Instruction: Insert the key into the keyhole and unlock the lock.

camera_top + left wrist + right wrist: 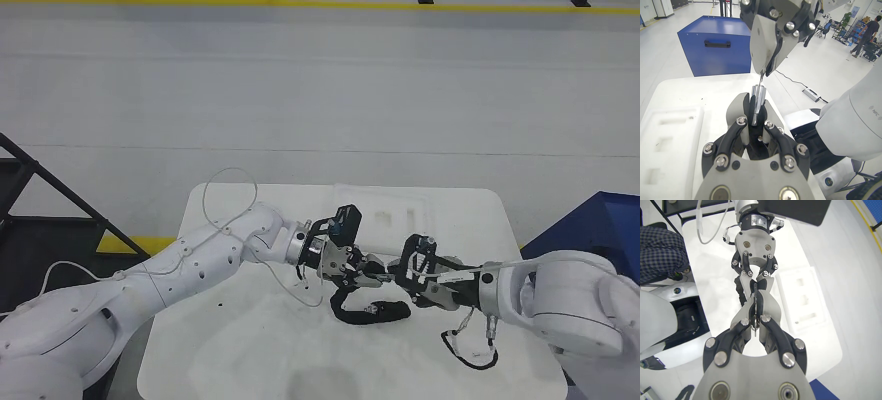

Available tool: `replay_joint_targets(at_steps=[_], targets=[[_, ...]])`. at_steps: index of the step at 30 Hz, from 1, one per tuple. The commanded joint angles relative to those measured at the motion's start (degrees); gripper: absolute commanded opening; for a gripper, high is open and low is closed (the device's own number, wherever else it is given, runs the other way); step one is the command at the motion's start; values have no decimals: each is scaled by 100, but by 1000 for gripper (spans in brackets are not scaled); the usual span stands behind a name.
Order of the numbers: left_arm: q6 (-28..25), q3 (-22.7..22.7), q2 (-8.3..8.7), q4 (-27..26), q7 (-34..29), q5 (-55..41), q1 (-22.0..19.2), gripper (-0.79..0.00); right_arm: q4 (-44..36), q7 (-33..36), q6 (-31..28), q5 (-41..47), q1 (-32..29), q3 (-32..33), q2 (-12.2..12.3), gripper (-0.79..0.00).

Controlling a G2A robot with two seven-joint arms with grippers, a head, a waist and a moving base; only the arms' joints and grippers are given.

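Note:
My left gripper point(755, 102) is shut on the lock, a chrome cylinder point(757, 103) with a black cable point(372, 311) looping down onto the white table point(250, 340). Facing it, my right gripper point(767, 70) is shut on the key point(761, 78). The key's thin blade points at the cylinder's end face and its tip meets the keyhole there. In the right wrist view the key point(755, 321) sits edge-on between my right gripper's point(755, 298) pads, with the left gripper point(757, 284) just beyond. Both grippers point(352, 266) point(405, 272) meet above the table's middle.
A white foam tray point(395, 212) with rectangular recesses lies at the table's far side, behind the grippers. A blue cabinet point(600, 235) stands on the floor off the table's right edge. Another black cord point(470, 350) hangs under the right arm.

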Motion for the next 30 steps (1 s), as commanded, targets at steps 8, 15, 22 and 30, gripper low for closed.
replay_joint_targets(at_steps=[8,15,22,30], targets=[[0,0,-2,158,-47,251,51,-785,178,-81,194,553,-127,301,30,0],[0,0,-44,707,-620,142,224,-785,250,-146,134,956,-401,589,72,0],[331,0,-213,1147,-1607,66,415,-785,268,-155,33,1059,-604,712,101,0],[462,-11,-466,1462,-2320,-144,516,-502,433,-237,-195,1070,-653,607,101,0]])
